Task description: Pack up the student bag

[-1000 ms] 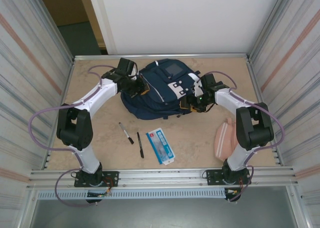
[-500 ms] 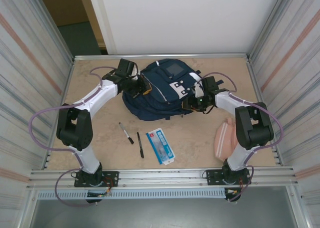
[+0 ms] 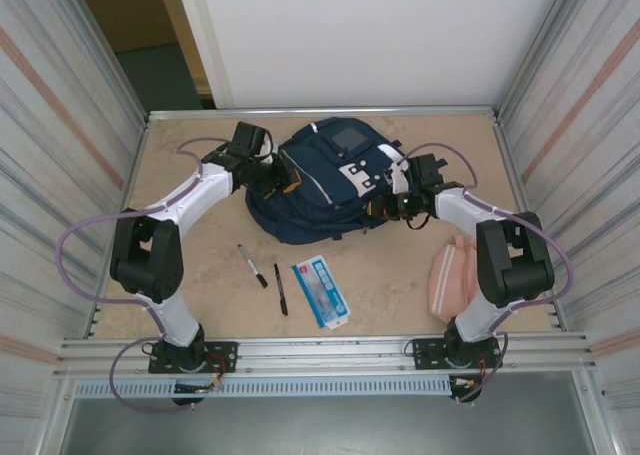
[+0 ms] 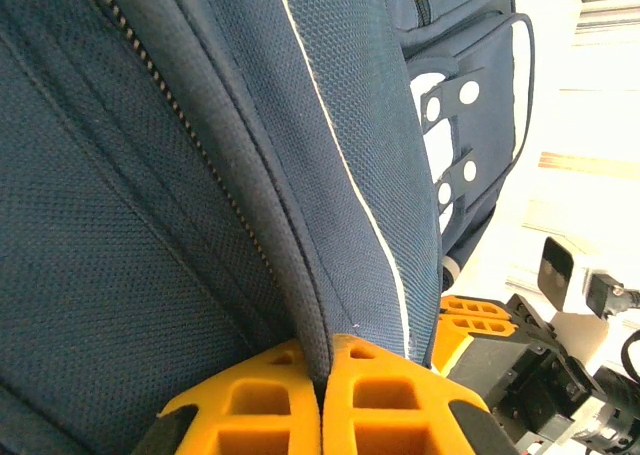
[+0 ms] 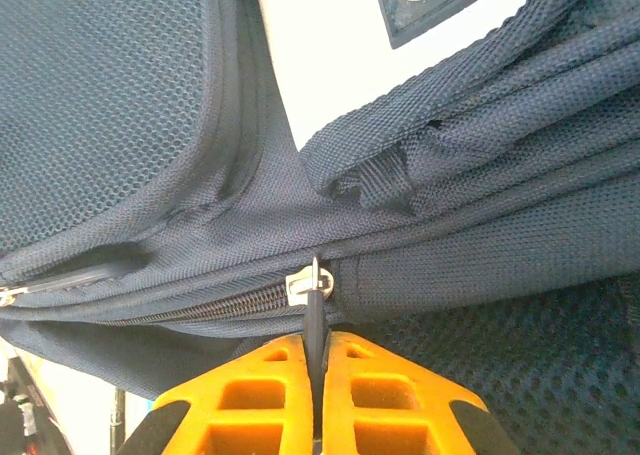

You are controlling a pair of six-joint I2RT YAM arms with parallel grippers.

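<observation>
The right pincer (image 5: 316, 353) has just snapped shut, its pads now clamped on the zip pull (image 5: 314, 287) straight ahead of its tips. The left pincer (image 4: 322, 367) stays pinched on a fold of the student bag (image 3: 320, 180), which lies between the two pincers, touching both. With the fabric braced and the pull gripped, the zip looks ready to be drawn along for packing.
</observation>
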